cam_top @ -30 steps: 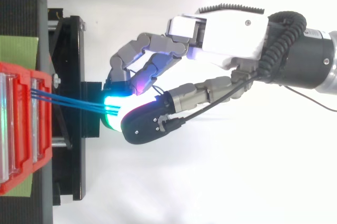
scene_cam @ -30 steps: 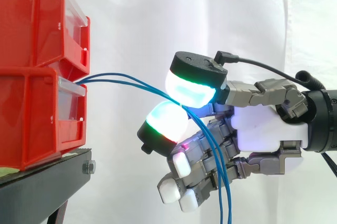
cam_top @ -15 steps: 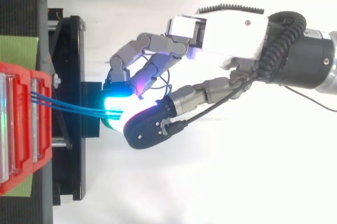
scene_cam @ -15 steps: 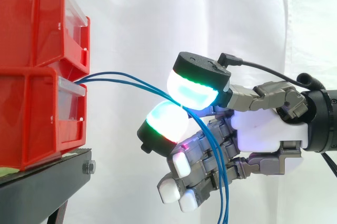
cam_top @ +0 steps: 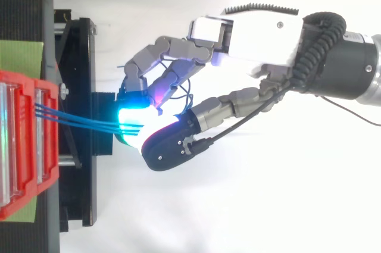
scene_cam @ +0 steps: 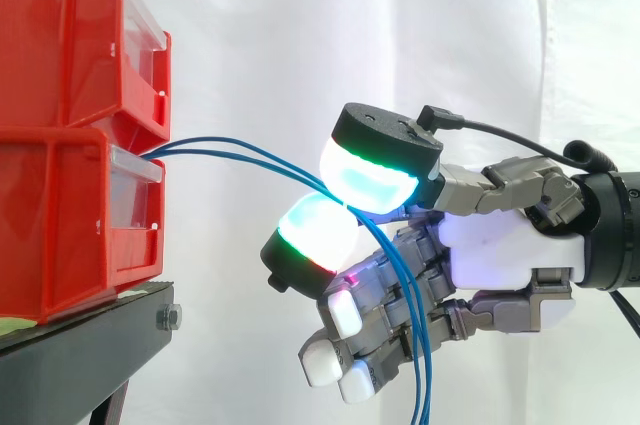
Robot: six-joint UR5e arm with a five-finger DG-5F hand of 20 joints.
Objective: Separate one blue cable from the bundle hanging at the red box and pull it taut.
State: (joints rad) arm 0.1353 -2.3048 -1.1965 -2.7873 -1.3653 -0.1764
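Observation:
Three thin blue cables (scene_cam: 240,153) run out of the lower of two stacked red bins (scene_cam: 70,215) and arc to the right. My hand (scene_cam: 500,245) reaches in from the right. Its two glowing green-white fingertips (scene_cam: 375,175) close on the cables from above and below, just right of the bins. Past the pinch the strands drop down across the curled lower fingers and leave at the bottom edge. From above, the cables (cam_top: 77,120) stretch from the bin (cam_top: 24,146) to the glowing pad under my hand (cam_top: 256,36). I cannot tell how many strands sit inside the pinch.
The bins stand on a black stand (scene_cam: 80,355) at the left, with a bolt at its front edge. A white curtain hangs behind. Open space lies below and right of the bins.
The upper pad has shifted a little right and down onto the cables. The hanging strands have swung slightly left. The bins have not moved.

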